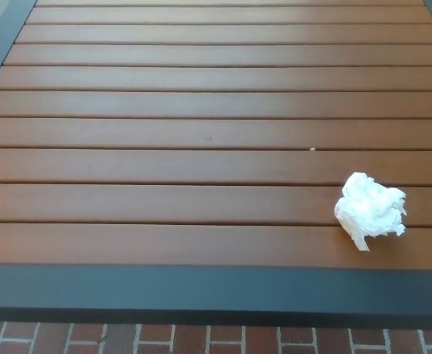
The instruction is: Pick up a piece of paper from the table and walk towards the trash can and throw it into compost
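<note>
The crumpled paper (pixel 370 209) is seen lying on the slatted worktop (pixel 164 166), near its front edge toward the right corner. Neither hand is in view, so the fingers' state cannot be told; the right hand is judged nearer.
</note>
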